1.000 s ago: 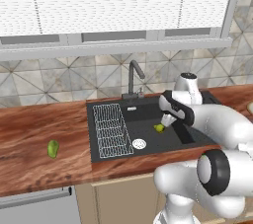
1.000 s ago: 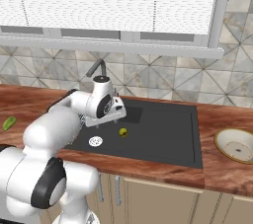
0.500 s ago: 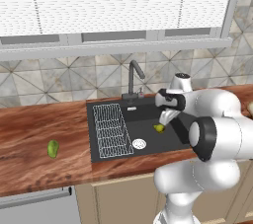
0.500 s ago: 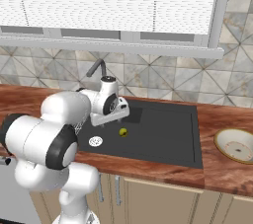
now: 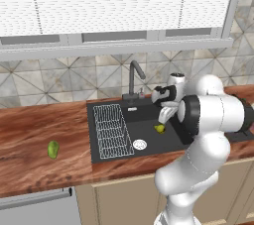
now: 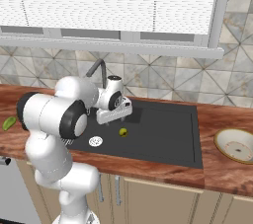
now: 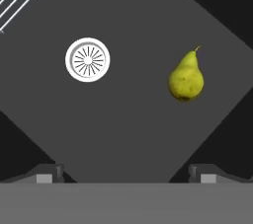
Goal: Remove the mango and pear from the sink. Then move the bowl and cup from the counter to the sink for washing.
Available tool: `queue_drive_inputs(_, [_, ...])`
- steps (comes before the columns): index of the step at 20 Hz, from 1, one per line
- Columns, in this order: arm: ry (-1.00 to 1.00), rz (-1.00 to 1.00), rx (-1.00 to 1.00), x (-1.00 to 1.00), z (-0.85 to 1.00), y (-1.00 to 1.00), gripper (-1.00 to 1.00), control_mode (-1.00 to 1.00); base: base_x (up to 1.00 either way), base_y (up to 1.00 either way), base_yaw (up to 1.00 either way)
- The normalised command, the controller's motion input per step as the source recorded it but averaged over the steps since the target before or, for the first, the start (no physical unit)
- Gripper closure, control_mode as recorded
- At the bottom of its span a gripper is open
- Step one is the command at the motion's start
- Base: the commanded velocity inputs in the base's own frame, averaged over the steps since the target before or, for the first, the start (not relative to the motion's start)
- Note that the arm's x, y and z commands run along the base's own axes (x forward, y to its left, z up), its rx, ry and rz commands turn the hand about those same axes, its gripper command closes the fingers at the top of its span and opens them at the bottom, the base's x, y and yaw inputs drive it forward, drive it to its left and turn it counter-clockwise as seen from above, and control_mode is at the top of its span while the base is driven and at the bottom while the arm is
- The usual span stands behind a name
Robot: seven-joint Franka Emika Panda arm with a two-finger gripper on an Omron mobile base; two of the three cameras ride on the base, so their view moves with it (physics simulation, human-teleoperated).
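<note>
Left base view, desk: the reddish-brown wooden desk (image 5: 30,130) runs along the tiled wall under a window with blinds.
Sink: the black sink (image 5: 149,135) is set into the desk, with a dark faucet (image 5: 133,78) at its back edge; in the right base view its basin (image 6: 163,134) lies between the arm and the bowl.
Rack: a white wire rack (image 5: 111,130) lies on the left part of the sink, with a round white drain (image 5: 140,144) just beside it.
Arm: the white arm bends over the sink, its hand low above the basin.
Bowl: a beige bowl (image 6: 236,145) stands on the desk to the right of the sink, well apart from the arm.
Pincer: the pincer (image 7: 126,171) hangs over the basin floor with its tips (image 7: 49,172) spread wide apart and nothing between them.
Mango: a green oval fruit (image 5: 53,149) lies on the desk left of the sink, out of the basin.
Pear: the yellow-green pear (image 7: 186,78) lies on the basin floor, stem pointing away from the drain (image 7: 88,59); in the left base view the pear (image 5: 159,128) sits just below the hand, not touched.
</note>
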Motion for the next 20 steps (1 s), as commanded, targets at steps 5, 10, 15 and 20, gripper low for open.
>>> queue_drive_inputs(5, [0.00, 0.06, -0.04, 0.27, -0.28, -0.03, -1.00, -1.00, 0.00, 0.00, 0.00])
queue_drive_inputs(10, [0.00, 0.03, -0.03, 0.28, -0.27, -0.01, -1.00, -1.00, 0.00, 0.00, 0.00])
queue_drive_inputs(15, [-0.01, 0.01, -0.01, 0.31, -0.24, -0.02, -1.00, -1.00, 0.00, 0.00, 0.00])
queue_drive_inputs(20, [-0.11, 0.00, 0.00, 0.25, -0.23, 0.00, -1.00, -1.00, 0.00, 0.00, 0.00])
